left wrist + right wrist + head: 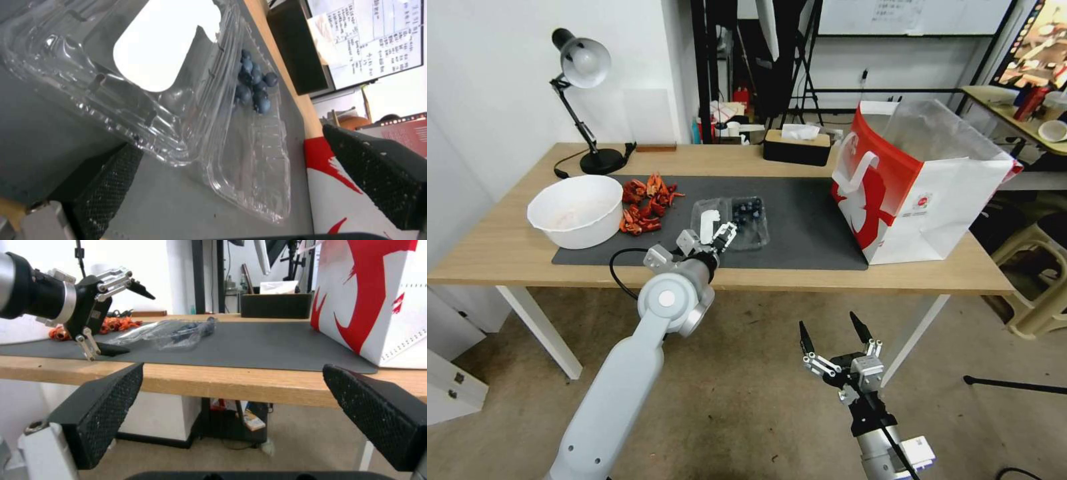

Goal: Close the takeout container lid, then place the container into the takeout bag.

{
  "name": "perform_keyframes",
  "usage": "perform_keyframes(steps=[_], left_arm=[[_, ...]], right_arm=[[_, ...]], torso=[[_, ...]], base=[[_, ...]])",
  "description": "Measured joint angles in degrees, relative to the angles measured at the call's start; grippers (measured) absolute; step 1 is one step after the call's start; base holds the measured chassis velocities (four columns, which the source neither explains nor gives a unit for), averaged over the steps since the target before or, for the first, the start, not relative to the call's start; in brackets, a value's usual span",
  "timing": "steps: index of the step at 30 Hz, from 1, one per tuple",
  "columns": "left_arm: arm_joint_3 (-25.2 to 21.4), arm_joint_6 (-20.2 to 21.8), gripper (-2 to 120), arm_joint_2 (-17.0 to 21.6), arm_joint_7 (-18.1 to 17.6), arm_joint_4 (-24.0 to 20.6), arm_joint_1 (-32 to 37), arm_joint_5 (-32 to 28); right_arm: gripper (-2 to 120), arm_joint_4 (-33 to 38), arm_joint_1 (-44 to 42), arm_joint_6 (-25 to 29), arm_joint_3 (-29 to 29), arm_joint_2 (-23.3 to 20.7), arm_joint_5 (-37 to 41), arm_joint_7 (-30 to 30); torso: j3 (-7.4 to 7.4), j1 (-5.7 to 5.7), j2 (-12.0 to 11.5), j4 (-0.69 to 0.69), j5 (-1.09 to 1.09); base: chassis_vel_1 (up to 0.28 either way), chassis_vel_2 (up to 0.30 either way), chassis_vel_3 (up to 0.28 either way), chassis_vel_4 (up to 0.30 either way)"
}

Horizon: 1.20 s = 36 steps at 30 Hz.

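The takeout container lies open on the black mat, with dark blueberries in its base. Its lid, clear with a white label, is folded out toward the white bowl and tilts up a little at its near edge. My left gripper is open at that near edge, one finger low on the mat under the lid's rim and the other above it. The takeout bag stands open, red and white, at the mat's right end. My right gripper is held open and level in front of the table's front edge.
A white bowl and red crayfish sit left of the container. A desk lamp and a black tissue box stand at the back of the table. Bare mat lies between container and bag.
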Motion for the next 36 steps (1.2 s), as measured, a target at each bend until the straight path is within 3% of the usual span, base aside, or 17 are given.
perform_keyframes(steps=[10, 13, 22, 30, 36], left_arm=[[0.0, -2.2, 100, -0.4, 2.0, 1.5, -0.1, 1.1], [-0.3, -4.8, 100, 0.0, 5.8, 1.7, 0.9, 2.5], [0.4, -8.6, 100, 0.0, 13.2, 0.5, 2.6, 6.6], [1.2, -10.0, 100, 0.5, 19.4, -0.7, 4.3, 10.5], [1.4, -10.1, 100, 0.5, 21.4, -1.0, 4.5, 11.5]], right_arm=[[100, -0.2, -0.2, 0.1, 0.0, 0.1, -0.1, 0.0], [100, -0.3, -0.2, 0.1, -0.1, 0.2, -0.3, 0.0], [100, -0.3, -0.3, 0.1, -0.4, 0.4, -0.8, 0.0], [100, -0.3, -0.7, 0.3, -0.3, 0.3, -1.2, -0.1], [100, -0.1, -0.8, 0.4, -0.4, 0.5, -1.6, -0.1]], torso=[[-0.01, -0.02, 0.0, -0.02, -0.01], [0.02, 0.00, 0.0, 0.03, -0.02], [0.02, 0.01, 0.0, 0.01, -0.01], [0.01, 0.00, 0.0, 0.01, -0.01], [0.01, 0.01, 0.0, 0.00, -0.01]], base=[[0.000, 0.000, 0.000, 0.000], [0.000, 0.000, 0.000, 0.000], [0.000, 0.000, 0.000, 0.000], [0.000, 0.000, 0.000, 0.000], [0.000, 0.000, 0.000, 0.000]])
